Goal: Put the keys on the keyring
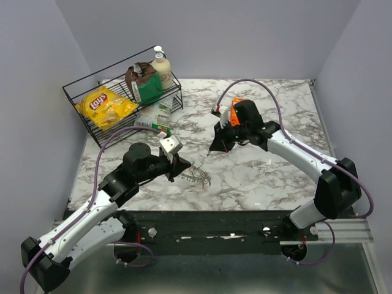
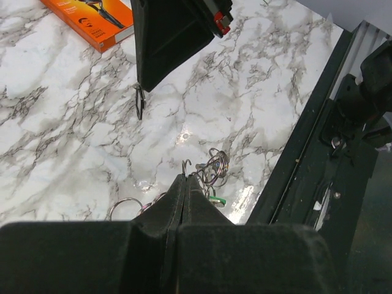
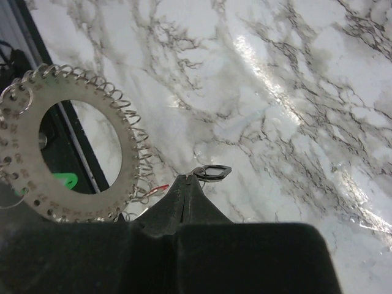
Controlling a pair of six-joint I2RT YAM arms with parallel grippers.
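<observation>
- Silver keyring point(image 1: 199, 177) was near the bench's point(image 1: 275, 110) front edge, pinched in my left gripper point(image 1: 185, 166), which was closed on it; a green key head point(image 2: 215, 200) showed beside it.
- My right gripper point(image 1: 210, 150) was clamped shut on a small dark metal piece point(image 3: 211, 173), near the keyring.

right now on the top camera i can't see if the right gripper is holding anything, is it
Observer: Yes. The right wrist view shows the right gripper shut on a small dark metal loop that sticks out past its tips.
Operator: ok, the keyring is just a wiry tangle to me, what is it up close
Observer: In that same view it is a flat disc with a big centre hole and wire loops all round its rim.
Operator: and the left gripper
Observer: The left wrist view shows the left gripper shut, seemingly on a wire of the keyring, with silver rings bunched just past its tips.
</observation>
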